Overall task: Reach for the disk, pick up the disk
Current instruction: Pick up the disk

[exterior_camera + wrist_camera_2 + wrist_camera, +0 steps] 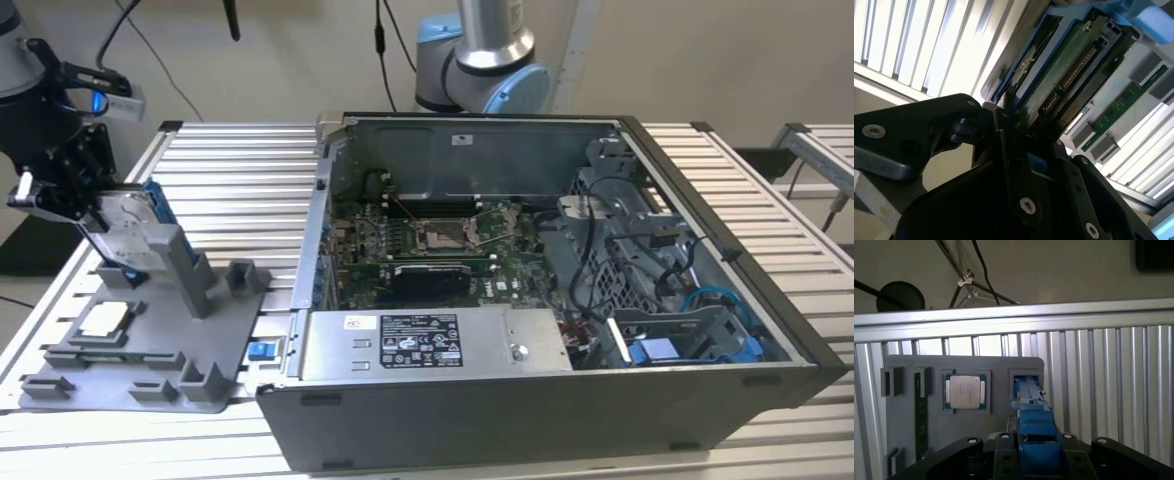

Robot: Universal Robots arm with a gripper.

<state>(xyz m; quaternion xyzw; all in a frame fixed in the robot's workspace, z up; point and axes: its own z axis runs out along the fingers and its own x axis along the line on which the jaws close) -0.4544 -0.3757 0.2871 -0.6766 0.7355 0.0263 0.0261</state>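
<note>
Blue-framed, the disk (1029, 392) stands on edge in the grey stand (180, 262). The gripper (1035, 440) looks closed on its edge, though the touch is hard to see. This is the grab step; lifting needs a straight pull out of the stand.

The exterior view is looking down at a slant from a raised spot well back. It is taking in the ribbed worktop (747, 170), the open computer case (534, 420) and, at nine o'clock from the case, the gray fixture (147, 375). The first wrist view is riding above the gripper (1036, 450), facing down onto that fixture from near. The second wrist view is sitting very close, peering along the gripper's dark links at the disk (1054, 85). All three views are sharing the disk.
</note>
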